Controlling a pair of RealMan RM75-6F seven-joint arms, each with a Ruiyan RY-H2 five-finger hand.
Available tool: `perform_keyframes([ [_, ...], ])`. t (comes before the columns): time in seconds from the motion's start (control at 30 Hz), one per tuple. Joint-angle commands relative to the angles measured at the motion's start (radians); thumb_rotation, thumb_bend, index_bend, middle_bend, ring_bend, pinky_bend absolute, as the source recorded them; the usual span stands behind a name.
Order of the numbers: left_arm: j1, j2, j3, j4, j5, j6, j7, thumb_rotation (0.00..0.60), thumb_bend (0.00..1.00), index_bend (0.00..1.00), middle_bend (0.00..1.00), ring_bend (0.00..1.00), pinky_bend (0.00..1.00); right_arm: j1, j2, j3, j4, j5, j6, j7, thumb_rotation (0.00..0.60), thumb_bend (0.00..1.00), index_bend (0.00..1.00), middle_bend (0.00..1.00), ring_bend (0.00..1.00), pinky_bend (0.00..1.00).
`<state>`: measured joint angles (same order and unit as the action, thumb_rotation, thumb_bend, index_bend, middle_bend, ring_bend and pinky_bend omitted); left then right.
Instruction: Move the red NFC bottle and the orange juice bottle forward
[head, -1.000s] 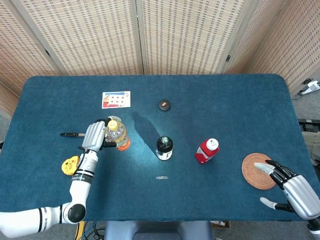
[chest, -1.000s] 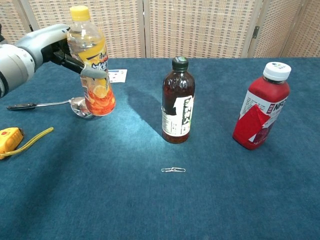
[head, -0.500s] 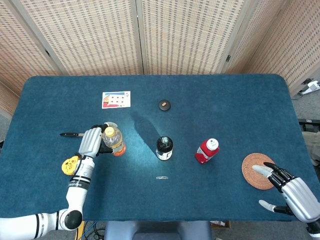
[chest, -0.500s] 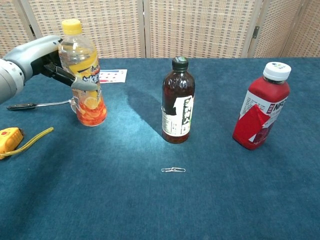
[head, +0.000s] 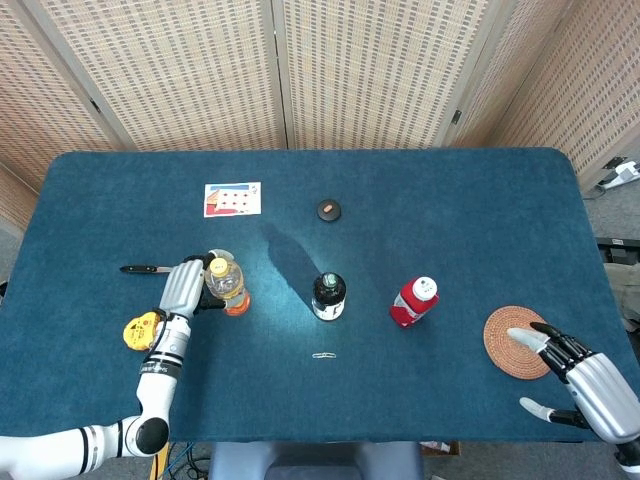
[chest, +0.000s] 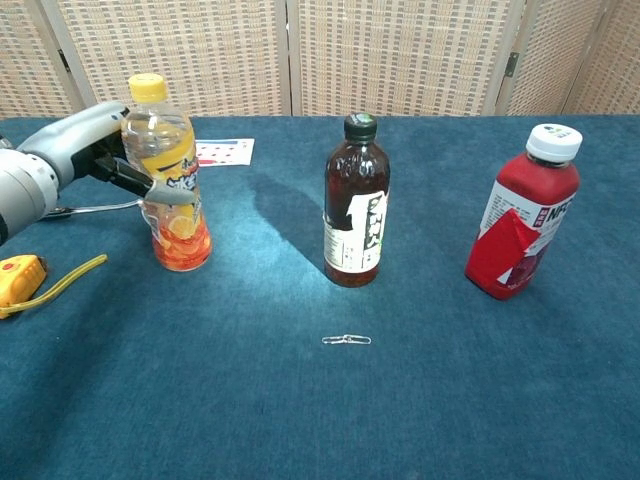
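Observation:
The orange juice bottle (chest: 172, 180) with a yellow cap stands upright on the blue table, left of centre, seen from above as the orange juice bottle (head: 227, 284). My left hand (chest: 95, 150) grips it around the middle from the left; from above, the left hand (head: 185, 288) wraps its side. The red NFC bottle (chest: 521, 217) with a white cap stands free at the right, also the red NFC bottle (head: 414, 302). My right hand (head: 580, 372) hovers open at the front right corner, well away from the red bottle. The chest view does not show it.
A dark brown bottle (chest: 356, 205) stands between the two task bottles. A paperclip (chest: 346, 340) lies in front of it. A spoon (head: 145, 269) and a yellow tape measure (head: 141, 330) lie by my left hand. A woven coaster (head: 515, 343), a card (head: 232, 199) and a small dark disc (head: 328, 210) lie on the table.
My left hand has carried the orange juice bottle down and toward the front-left, and it now stands on the table. The right hand barely shifted.

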<state>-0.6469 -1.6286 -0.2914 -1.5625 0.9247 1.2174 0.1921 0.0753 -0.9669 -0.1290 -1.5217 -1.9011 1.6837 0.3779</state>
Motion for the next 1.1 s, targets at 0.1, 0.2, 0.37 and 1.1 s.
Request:
perform_keyframes([
  [0.1,0.008,-0.006,0.004,0.022,0.014,-0.016,-0.017,0.6,0.09,0.46,0.45,0.33,0.22,0.001,-0.001,0.0,0.0,0.001,-0.002,0.0,0.6,0.05,0.18,0.24,0.14,0.31],
  [0.2,0.013,-0.002,0.005,0.024,0.02,-0.025,-0.024,0.6,0.09,0.36,0.35,0.29,0.22,0.002,-0.002,0.0,0.0,0.002,-0.005,-0.001,0.6,0.05,0.18,0.24,0.14,0.31],
  [0.37,0.02,0.008,0.005,0.017,0.023,-0.037,-0.026,0.6,0.09,0.21,0.25,0.24,0.22,0.003,-0.002,-0.001,-0.001,0.002,-0.008,-0.004,0.6,0.05,0.18,0.24,0.14,0.31],
  [1.1,0.064,0.105,0.008,-0.143,-0.039,-0.019,0.06,0.6,0.07,0.02,0.04,0.09,0.22,0.001,-0.004,0.0,-0.004,0.005,-0.008,-0.02,0.6,0.05,0.18,0.24,0.14,0.31],
])
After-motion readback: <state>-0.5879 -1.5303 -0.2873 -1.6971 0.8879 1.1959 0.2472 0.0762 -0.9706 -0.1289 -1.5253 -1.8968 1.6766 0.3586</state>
